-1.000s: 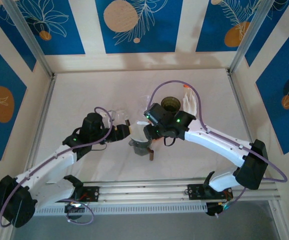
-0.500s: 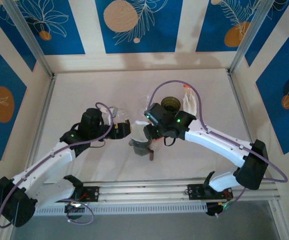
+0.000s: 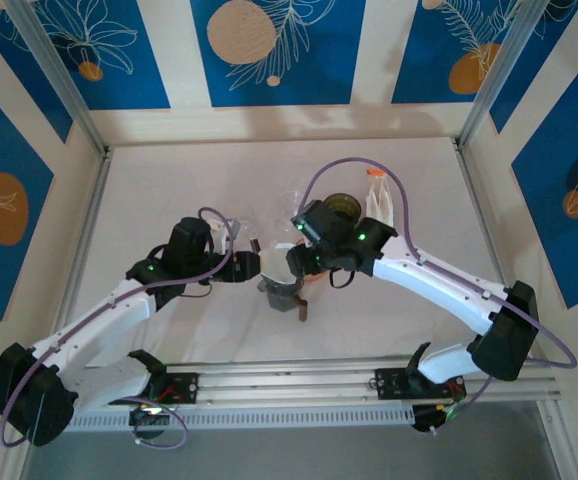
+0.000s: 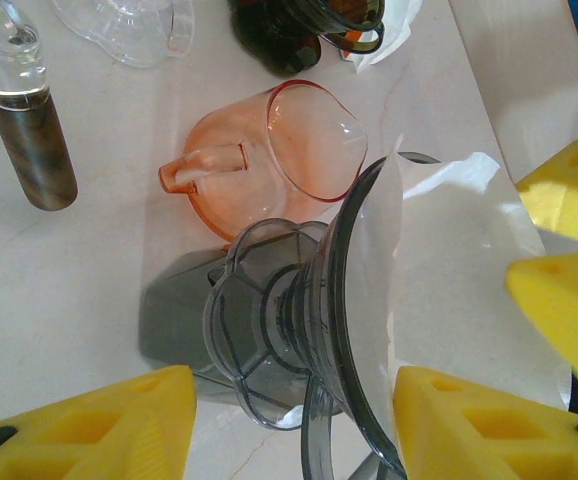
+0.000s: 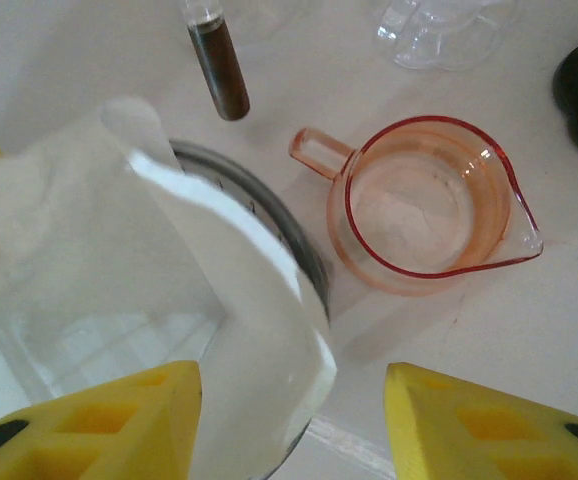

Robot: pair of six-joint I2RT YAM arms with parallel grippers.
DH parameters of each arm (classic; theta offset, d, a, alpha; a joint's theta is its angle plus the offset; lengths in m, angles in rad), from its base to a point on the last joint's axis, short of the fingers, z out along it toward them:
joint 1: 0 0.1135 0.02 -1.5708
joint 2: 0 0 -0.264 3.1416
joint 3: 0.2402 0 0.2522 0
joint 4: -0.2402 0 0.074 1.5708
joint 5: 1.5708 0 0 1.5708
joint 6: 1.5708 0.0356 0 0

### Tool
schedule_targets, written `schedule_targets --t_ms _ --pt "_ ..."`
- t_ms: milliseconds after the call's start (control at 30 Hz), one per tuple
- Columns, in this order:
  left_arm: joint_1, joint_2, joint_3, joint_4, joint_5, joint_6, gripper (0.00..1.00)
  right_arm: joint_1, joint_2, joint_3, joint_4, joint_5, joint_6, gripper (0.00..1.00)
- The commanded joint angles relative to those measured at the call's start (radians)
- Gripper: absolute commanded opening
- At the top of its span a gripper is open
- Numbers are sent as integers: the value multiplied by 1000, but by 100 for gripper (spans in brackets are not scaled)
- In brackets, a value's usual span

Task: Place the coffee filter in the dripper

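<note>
A smoky grey transparent dripper [image 4: 279, 330] [image 3: 281, 292] stands on the table just in front of both grippers. The white paper coffee filter [image 5: 159, 250] sits in its mouth, one flap sticking up over the dark rim [image 5: 287, 232]; in the right wrist view the filter [image 4: 449, 260] lines the cone. My left gripper [image 4: 294, 430] is open, its yellow fingers [image 4: 99, 420] straddling the dripper's base and rim with a gap on the base side. My right gripper [image 5: 294, 420] is open above the filter's edge, not pinching it. From above, the left gripper [image 3: 252, 266] and right gripper [image 3: 297, 262] face each other across the filter.
An orange glass pitcher [image 5: 429, 205] stands right beside the dripper. The brown handle of a glass vessel lies close by. A clear glass vessel [image 4: 129, 25], a dark jar [image 3: 341, 208] and a white stack of filters [image 3: 379, 205] sit farther back.
Both arms shifted only slightly: the left elbow swung a little, the right wrist rose a touch towards the back. The dripper and filter stayed in place.
</note>
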Motion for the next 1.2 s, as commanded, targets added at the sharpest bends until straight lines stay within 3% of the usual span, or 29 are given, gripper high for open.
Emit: schedule_targets --t_ms 0,267,467,600,833,1167 --pt "-14 3 9 -13 -8 11 55 -61 -16 78 -33 -129 -12 52" --pt "-14 8 1 1 -7 3 54 -47 68 130 -89 -192 -51 54" --pt "-14 6 1 -2 -6 4 54 -19 154 168 -115 -150 -77 57" --pt "-14 9 -4 -1 -2 4 54 -18 188 179 -124 -134 -90 65" --pt "-14 7 -14 8 0 -4 54 -10 161 205 -133 -71 -99 66" --pt "-13 9 -23 20 -3 -13 54 -13 228 203 -151 -128 -111 72"
